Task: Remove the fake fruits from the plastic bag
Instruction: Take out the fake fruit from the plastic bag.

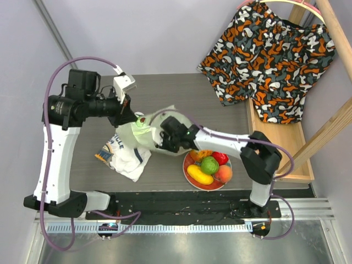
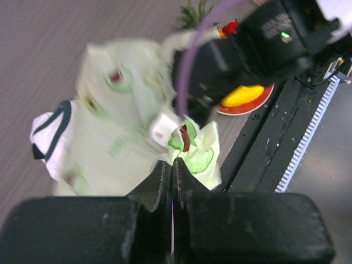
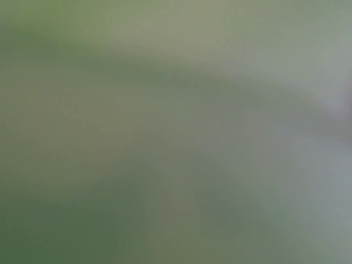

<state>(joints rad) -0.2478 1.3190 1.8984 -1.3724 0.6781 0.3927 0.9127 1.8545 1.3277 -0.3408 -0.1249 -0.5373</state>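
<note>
The pale-green plastic bag (image 1: 138, 137) (image 2: 118, 110) is lifted at its top edge by my left gripper (image 1: 131, 115) (image 2: 172, 163), which is shut on it. My right arm's wrist (image 1: 175, 133) (image 2: 231, 55) reaches into the bag's mouth from the right. Its fingers are hidden inside, and the right wrist view is only a green blur. Fake fruits lie on the red plate (image 1: 187, 171) (image 2: 263, 99): a green lime (image 1: 209, 165), a yellow piece (image 1: 199, 175) (image 2: 245, 94), a red fruit (image 1: 221, 158), an orange rounded fruit (image 1: 223, 174) and the pineapple (image 1: 202, 154).
A white printed T-shirt (image 1: 127, 158) (image 2: 48, 137) lies under and left of the bag. An orange-black patterned cloth (image 1: 269, 55) hangs over a wooden rack (image 1: 280, 146) at the right. A black strip (image 1: 181, 201) runs along the near table edge.
</note>
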